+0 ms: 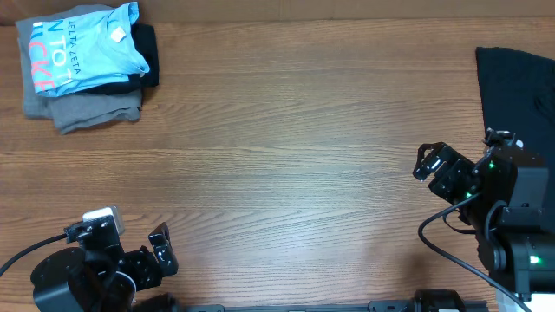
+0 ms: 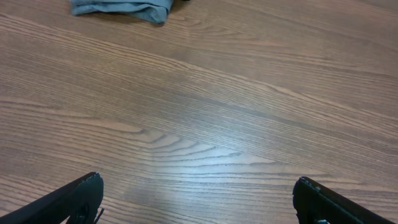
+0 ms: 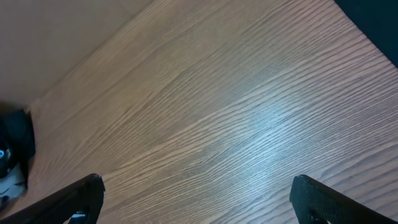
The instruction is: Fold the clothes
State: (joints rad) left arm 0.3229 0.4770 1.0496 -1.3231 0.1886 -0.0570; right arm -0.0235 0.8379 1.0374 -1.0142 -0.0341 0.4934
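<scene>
A folded light blue T-shirt (image 1: 82, 45) with white and pink lettering lies on top of a stack at the table's far left, over a folded grey garment (image 1: 91, 111) and a black one (image 1: 149, 54). An unfolded black garment (image 1: 518, 91) lies spread at the far right edge; its corner shows in the right wrist view (image 3: 373, 25). My left gripper (image 1: 161, 253) is open and empty near the front left edge. My right gripper (image 1: 431, 166) is open and empty, just left of the black garment. The left wrist view shows the grey garment's edge (image 2: 124, 9) far ahead.
The wooden table (image 1: 295, 156) spans the view, with a wall beyond its back edge. Both arm bases and cables sit along the front edge. The garment stack shows at the left edge of the right wrist view.
</scene>
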